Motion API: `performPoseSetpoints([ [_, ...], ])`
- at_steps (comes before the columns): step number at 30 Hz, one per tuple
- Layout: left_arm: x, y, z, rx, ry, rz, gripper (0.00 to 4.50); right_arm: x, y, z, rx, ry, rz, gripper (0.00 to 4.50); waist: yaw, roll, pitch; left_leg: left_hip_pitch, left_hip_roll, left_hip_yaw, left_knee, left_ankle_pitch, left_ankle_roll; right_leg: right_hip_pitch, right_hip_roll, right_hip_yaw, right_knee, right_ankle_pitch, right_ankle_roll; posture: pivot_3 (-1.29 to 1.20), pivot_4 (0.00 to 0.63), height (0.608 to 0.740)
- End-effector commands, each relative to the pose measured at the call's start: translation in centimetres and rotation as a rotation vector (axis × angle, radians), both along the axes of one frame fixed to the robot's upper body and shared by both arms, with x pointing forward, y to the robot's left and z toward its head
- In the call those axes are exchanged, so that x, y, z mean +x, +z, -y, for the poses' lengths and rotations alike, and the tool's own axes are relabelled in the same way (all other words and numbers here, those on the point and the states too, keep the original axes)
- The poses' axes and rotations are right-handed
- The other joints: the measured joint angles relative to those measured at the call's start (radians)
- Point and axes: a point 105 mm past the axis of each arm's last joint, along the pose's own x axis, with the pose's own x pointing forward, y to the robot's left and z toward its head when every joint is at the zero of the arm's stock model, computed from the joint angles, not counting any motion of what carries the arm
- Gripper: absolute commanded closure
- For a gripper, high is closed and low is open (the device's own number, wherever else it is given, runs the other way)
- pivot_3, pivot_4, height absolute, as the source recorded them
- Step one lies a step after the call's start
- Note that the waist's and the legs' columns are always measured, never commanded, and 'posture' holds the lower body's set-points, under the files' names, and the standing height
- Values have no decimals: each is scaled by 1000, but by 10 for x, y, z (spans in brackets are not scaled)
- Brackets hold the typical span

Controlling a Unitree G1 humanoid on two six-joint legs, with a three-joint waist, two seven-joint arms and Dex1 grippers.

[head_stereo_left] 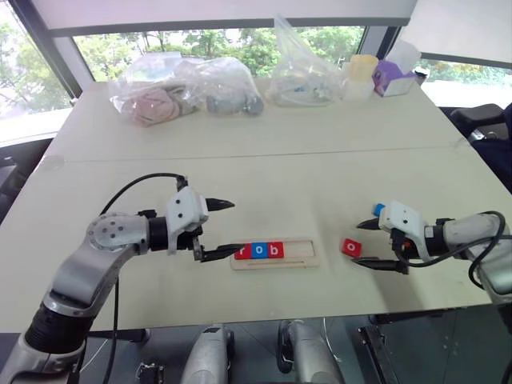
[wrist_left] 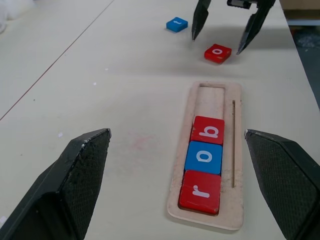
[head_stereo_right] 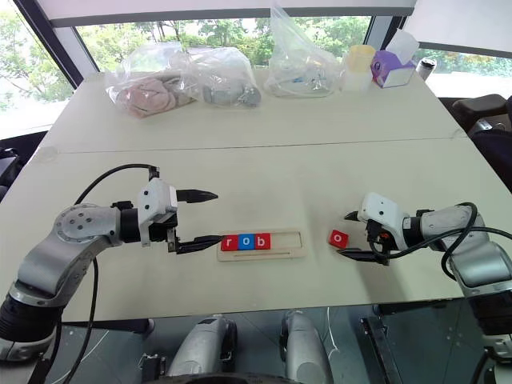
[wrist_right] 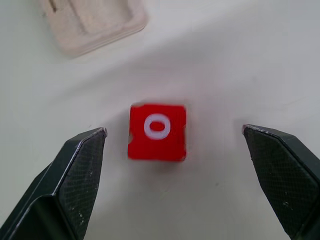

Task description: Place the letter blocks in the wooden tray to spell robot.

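Jaws on both grippers are standing wide and holding nothing, the right gripper (head_stereo_left: 376,242) straddling the red o block (wrist_right: 157,132) lying on the surface (head_stereo_left: 320,168) beside the wooden tray (wrist_left: 235,125). Inside it, r, o and b are sitting in 3 slots, leaving 2 bare, while the blue block (wrist_left: 177,24) is waiting farther off and the left gripper (head_stereo_right: 204,216) is hovering by the tray's r end.

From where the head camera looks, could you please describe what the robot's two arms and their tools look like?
Both arms are silver-grey metal with rounded joint housings and darker ribbed segments nearer the body. Loose black cables loop along each forearm. Each wrist ends in a white block that carries the tool. The left tool and the right tool each have two slim black fingers tapering to points, and in the wrist views their inner pads show a fine cross-hatched texture.
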Motion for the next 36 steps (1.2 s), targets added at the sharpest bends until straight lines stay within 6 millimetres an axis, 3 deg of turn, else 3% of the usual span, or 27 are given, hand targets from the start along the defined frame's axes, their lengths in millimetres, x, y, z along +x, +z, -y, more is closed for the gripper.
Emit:
performPoseSetpoints([
  [1,-1,5,4,-3,-20,29,0,1,6,-2,16,-12,48,35,1,0,0,0,0,0,0,0,0,0,0,0,0,0,0,0,150,740],
  [16,-1,6,3,-5,-12,28,0,-3,-14,-5,40,-71,7,35,-2,-1,-1,4,0,0,0,0,0,3,0,1,0,0,0,0,150,740],
  [19,-1,6,3,-5,-11,28,0,-3,-14,-8,46,-74,4,885,-2,-1,-1,7,0,0,0,0,0,6,0,1,0,0,0,0,150,740],
  [24,-1,6,2,-4,-8,29,0,-6,-14,-10,32,-66,6,3317,-1,-1,-1,9,1,0,0,0,0,8,0,2,0,0,0,0,150,740],
  [29,-1,6,2,-4,-6,27,0,-5,5,-29,33,16,86,3346,-2,-1,-1,9,1,-1,-1,0,0,7,0,2,0,0,0,0,150,740],
  [33,-1,6,2,-4,-9,25,0,-1,33,-57,21,179,171,3346,-3,-1,0,10,1,0,-1,0,0,7,0,3,0,0,0,0,150,740],
  [36,0,6,2,-3,-11,24,0,0,40,-72,3,282,185,3346,-2,-1,0,10,1,0,-1,0,0,7,0,3,0,0,0,0,150,740],
])
